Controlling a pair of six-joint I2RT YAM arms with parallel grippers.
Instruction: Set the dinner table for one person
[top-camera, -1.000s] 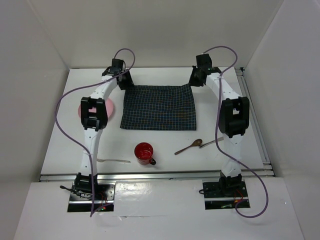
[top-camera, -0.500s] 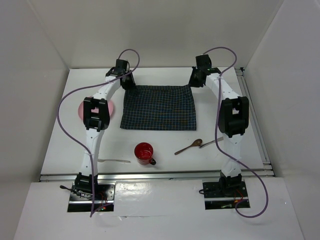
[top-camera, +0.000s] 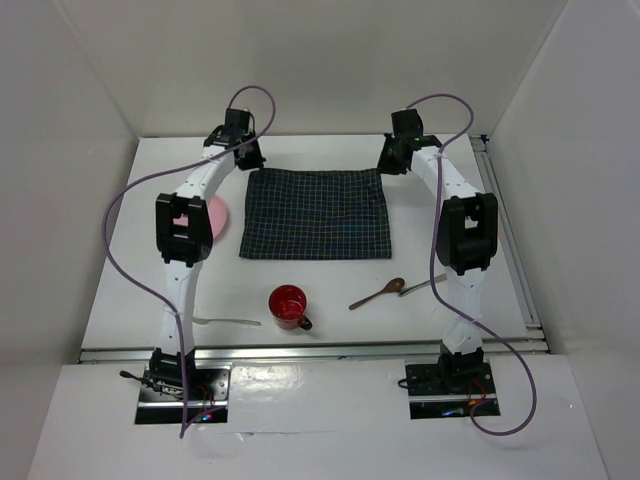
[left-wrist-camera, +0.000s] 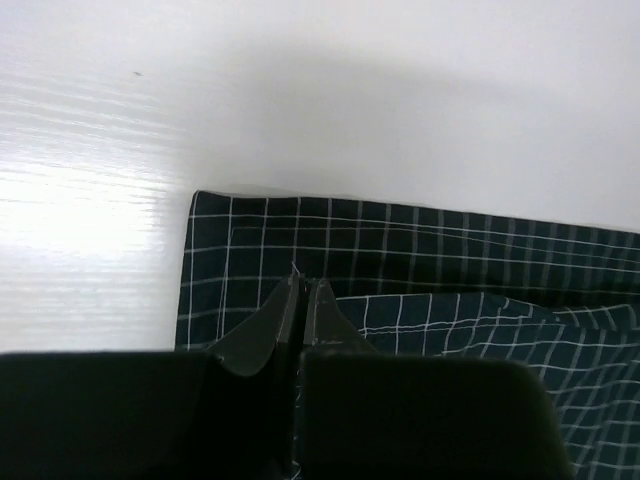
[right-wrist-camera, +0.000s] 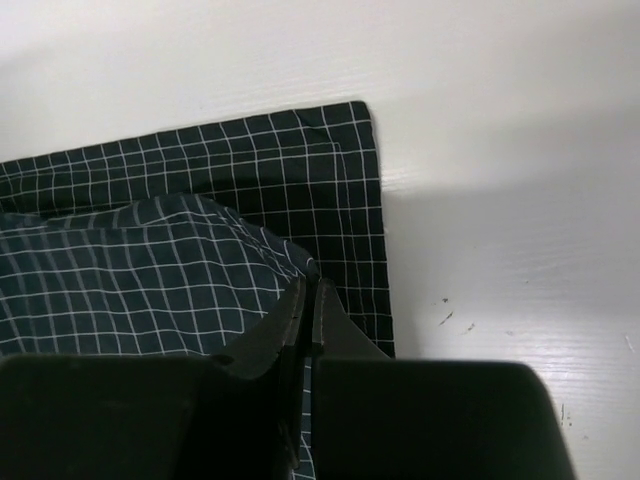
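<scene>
Cloth (top-camera: 315, 213) flat on surface (top-camera: 130, 290), centre, toward far side. Left fingers (left-wrist-camera: 268, 325) at cloth's far-left corner, right fingers (right-wrist-camera: 275, 320) at far-right corner, each pair closed on fold of cloth. Plate (top-camera: 215, 215) just left of cloth, partly under left arm (top-camera: 183, 230). Mug (top-camera: 289, 305) in front of cloth, toward near edge. Thin utensil (top-camera: 228, 321) left of mug. Spoon (top-camera: 378, 293) right of mug, in front of cloth's near-right corner. Another utensil (top-camera: 425, 284) just right of spoon, partly behind right arm (top-camera: 465, 235).

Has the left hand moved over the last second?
Yes. The left hand has shifted slightly back and left, farther from the red cup, which stayed put.
</scene>
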